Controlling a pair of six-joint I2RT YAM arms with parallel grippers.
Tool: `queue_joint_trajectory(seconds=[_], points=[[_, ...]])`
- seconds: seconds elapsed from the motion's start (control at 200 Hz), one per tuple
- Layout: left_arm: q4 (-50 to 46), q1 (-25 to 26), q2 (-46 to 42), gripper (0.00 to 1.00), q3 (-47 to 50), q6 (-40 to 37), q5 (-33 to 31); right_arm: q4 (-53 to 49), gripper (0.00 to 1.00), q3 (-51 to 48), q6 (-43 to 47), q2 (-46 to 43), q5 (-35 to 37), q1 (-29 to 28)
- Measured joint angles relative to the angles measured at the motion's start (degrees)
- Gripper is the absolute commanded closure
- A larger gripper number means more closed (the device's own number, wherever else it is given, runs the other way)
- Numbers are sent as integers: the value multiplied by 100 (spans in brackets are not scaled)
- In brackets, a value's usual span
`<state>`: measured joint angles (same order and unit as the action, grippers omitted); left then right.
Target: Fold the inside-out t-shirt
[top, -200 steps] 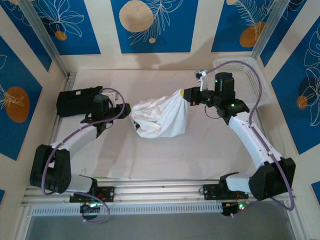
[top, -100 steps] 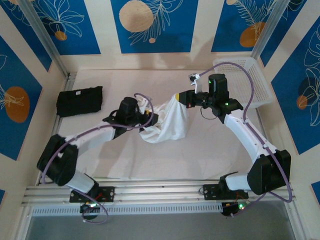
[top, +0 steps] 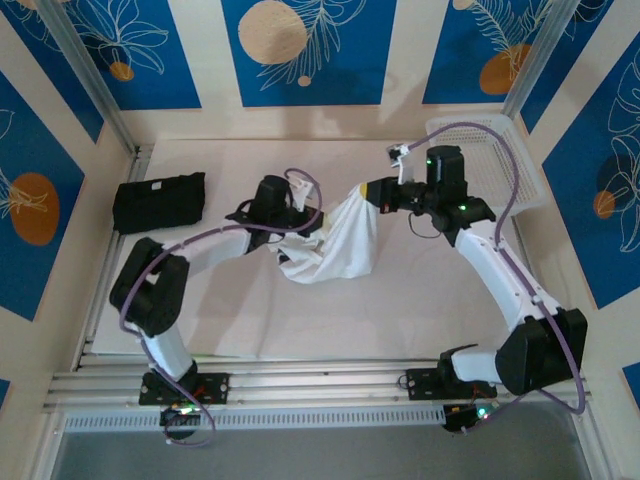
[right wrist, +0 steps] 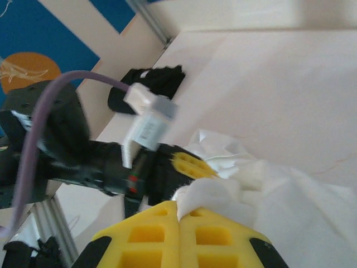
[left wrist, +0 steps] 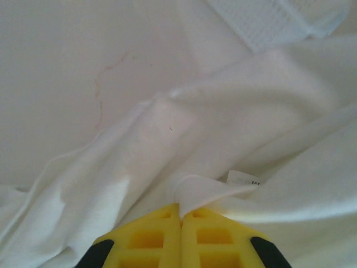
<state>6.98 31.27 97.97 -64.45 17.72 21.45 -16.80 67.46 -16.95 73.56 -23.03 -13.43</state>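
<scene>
White t-shirt (top: pixel 335 245): bunched at the middle of the tabletop (top: pixel 400 300); its upper edge is held up between the two arms and its lower part rests in a heap on the surface.
Left fingers (left wrist: pixel 148 240): pressed together, with a thin lip of the cloth nipped between the tips, just beside a sewn-in label (left wrist: pixel 244 178).
Right fingers (right wrist: pixel 150 234): pressed together on a thicker wad of cloth at the shirt's upper right end.
Risk, slipping: the left hold takes in only a small fold of thin cloth, so a firm pull apart would probably draw it out and drop that side.
Risk, wrong layers: the cloth is crumpled and its layers cannot be told apart. Either pinch may hold front and back together, in which case the shirt would stretch into a twisted band, not open flat.
Risk, dragging: spreading without enough lift would likely sweep the resting heap along the tabletop and set new creases.
Risk, neighbours: the black garment (top: pixel 160 200) lies well apart at the left. The white basket (top: pixel 500 160) stands near the right arm, and a wide outward swing could knock it.
</scene>
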Motion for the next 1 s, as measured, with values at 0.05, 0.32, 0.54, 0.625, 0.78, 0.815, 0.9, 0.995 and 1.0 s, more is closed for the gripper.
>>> queue_joint_trajectory(seconds=[0.05,0.32,0.54,0.625,0.78,0.815,0.9,0.995,1.0], points=[[44,-203,-409,100,98,179,50,-37,100,70,15,-199,92,118],[551,-903,-2955,100,81,868,-76,31,100,577,223,-1305,376,382],[542,-896,-3209,100,-192,1071,-35,101,100,999,245,-1091,337,254],[494,-846,-3080,100,-205,1091,46,-66,100,1235,267,-789,496,109],[391,-800,-3003,100,-195,1137,308,-577,100,1534,468,-319,1248,-162],[452,-798,-3023,100,-168,1196,367,-706,100,1580,531,-232,1469,-203],[649,-789,-3086,100,-31,1388,474,-894,100,1657,656,2,1867,-264],[890,-776,-3112,100,186,1624,586,-949,100,1674,717,361,2129,-306],[896,-776,-3112,100,197,1639,588,-953,99,1674,717,385,2140,-310]])
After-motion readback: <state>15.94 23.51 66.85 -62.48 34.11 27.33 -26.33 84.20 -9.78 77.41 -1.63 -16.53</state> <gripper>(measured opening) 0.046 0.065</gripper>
